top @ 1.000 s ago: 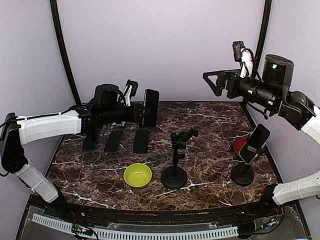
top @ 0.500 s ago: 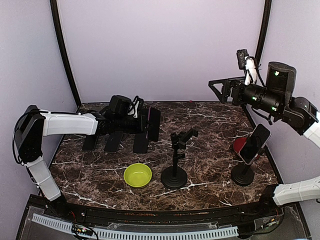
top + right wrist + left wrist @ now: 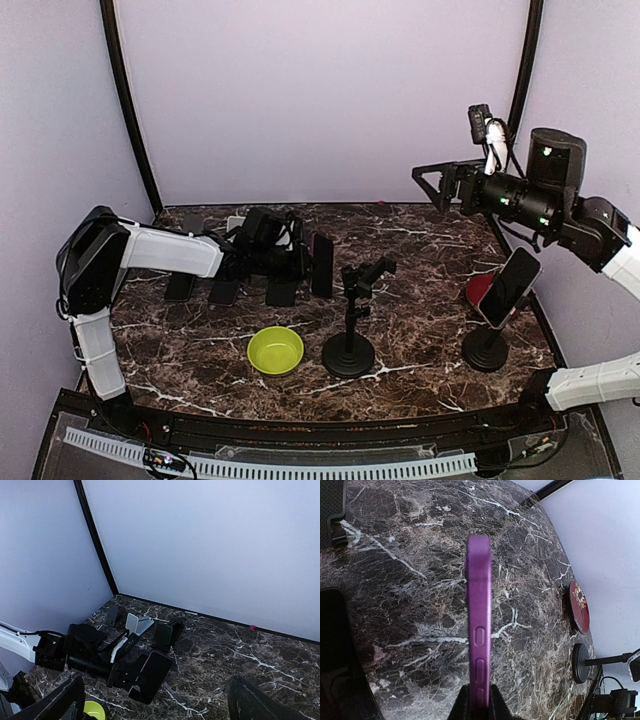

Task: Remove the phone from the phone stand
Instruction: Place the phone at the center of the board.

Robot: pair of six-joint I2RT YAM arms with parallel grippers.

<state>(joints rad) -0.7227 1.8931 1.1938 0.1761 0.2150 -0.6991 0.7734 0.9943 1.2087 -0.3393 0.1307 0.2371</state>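
The slim phone in a purple case [image 3: 479, 645], seen edge-on with its side buttons showing, stood upright over the dark marble table [image 3: 430, 250]. It was clenched by the left gripper [image 3: 479, 706], just left of the bare black phone stand [image 3: 352, 320]. A second earlier it had been held higher and farther back above the row of dark phones lying flat [image 3: 228, 290]; the right gripper [image 3: 432, 183] hung released, jaws wide, high at the right.

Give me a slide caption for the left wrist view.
Left hand pinches a purple-cased phone edge-on over the dark marble table.
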